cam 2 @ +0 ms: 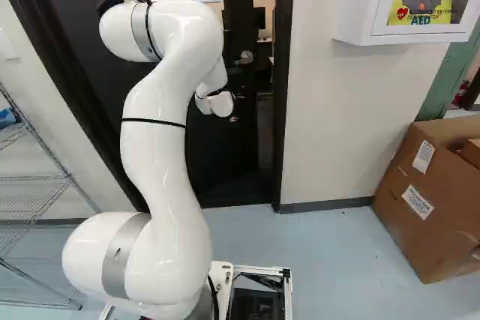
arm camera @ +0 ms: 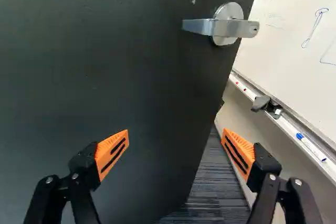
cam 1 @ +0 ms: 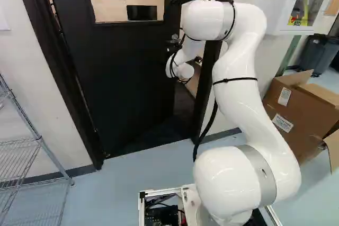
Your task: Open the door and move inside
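The black door (cam 1: 122,72) stands ajar, swung inward from hinges at its left, with a gap by the right frame post. My gripper (cam 1: 172,49) is at its free edge in the left base view, mostly hidden against the dark door. In the wrist view the gripper (arm camera: 175,145) is open with nothing between its orange pads; one finger is over the door's face, the other over the gap past its edge. The silver lever handle (arm camera: 220,27) is on the door ahead of the fingers, off to one side and untouched. In the right base view the handle (cam 2: 244,58) shows beside the wrist.
Beyond the gap are a whiteboard (arm camera: 294,30), its marker tray and dark carpet (arm camera: 215,187). The frame post (cam 2: 283,88) stands right of the opening. A wire shelf (cam 1: 26,157) is at the left, cardboard boxes (cam 2: 435,200) at the right, below a white wall cabinet (cam 2: 360,5).
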Controlling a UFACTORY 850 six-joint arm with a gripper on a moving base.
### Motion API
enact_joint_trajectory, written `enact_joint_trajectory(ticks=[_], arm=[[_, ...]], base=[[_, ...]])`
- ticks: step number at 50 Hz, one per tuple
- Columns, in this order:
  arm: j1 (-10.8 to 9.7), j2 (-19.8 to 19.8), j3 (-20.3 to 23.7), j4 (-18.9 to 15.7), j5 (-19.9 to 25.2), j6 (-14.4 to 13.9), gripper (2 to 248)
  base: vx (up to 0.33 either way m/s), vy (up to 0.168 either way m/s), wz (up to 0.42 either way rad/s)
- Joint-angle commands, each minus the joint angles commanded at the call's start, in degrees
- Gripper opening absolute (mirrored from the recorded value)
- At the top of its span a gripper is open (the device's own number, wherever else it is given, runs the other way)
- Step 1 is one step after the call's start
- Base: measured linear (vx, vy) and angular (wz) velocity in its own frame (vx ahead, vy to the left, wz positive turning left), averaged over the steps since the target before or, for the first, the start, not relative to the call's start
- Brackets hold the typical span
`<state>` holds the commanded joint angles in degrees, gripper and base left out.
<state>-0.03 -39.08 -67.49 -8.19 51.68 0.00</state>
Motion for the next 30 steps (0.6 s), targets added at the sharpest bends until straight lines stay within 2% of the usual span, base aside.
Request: enact_joint_trajectory(ticks=[30], arm=[[0.00, 7.90, 10.71, 5.35, 0.00, 0.00, 247]], base=[[0.000, 0.000, 0.000]])
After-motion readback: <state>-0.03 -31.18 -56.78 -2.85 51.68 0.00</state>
